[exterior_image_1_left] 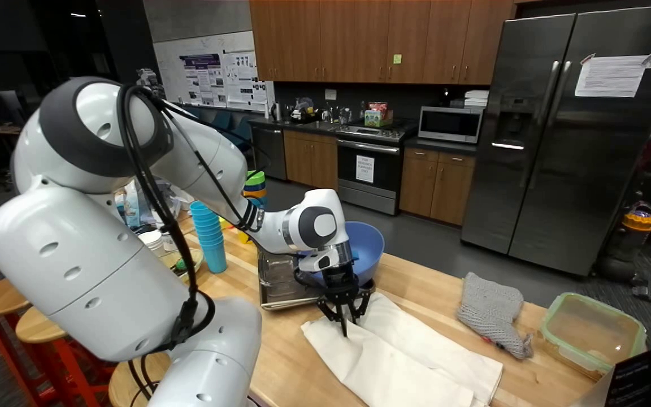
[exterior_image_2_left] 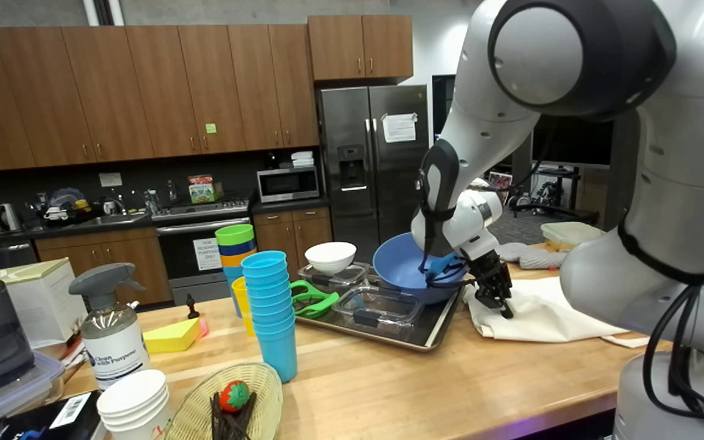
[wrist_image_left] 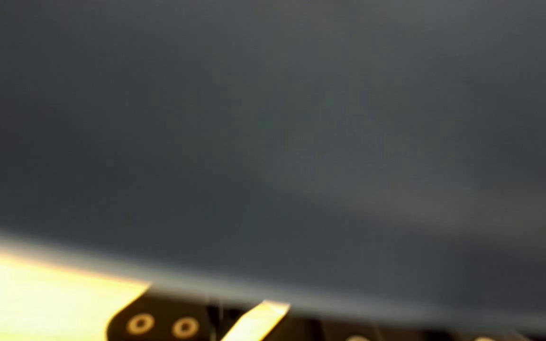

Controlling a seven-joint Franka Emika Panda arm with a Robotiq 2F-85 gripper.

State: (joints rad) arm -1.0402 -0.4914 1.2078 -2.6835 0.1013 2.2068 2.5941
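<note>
Cloth [exterior_image_1_left: 393, 362]: cream fabric, laid in loose folds on the tabletop [exterior_image_1_left: 421, 282], its upper end reaching close to the tray [exterior_image_2_left: 358, 333].
Hand [exterior_image_1_left: 348, 327]: pointed downward at the tray-side end of the cloth, the fingertips touching it or just above; whether fabric is pinched cannot be told, since the wrist view is mostly filled by a dark blur.
Fabric weight: judged light, so little load is to be expected.
Fabric feel: judged soft and limp, not fragile; shape will hardly be kept once lifted, and layers may be slid over one another if only the top one is caught.
Fold and corners: judged the best places to be gripped, as a raised crease or free edge can be pinched more surely than the flat middle.
Bowl [exterior_image_2_left: 401, 269]: blue, seen near the hand in both exterior views, set on the tray with clear containers [exterior_image_2_left: 382, 305].
Grey knit [exterior_image_1_left: 489, 311]: laid apart from the cloth, near a green-rimmed container [exterior_image_1_left: 594, 328].
Cup stack [exterior_image_2_left: 272, 305]: blue, separated from the cloth by the tray.
</note>
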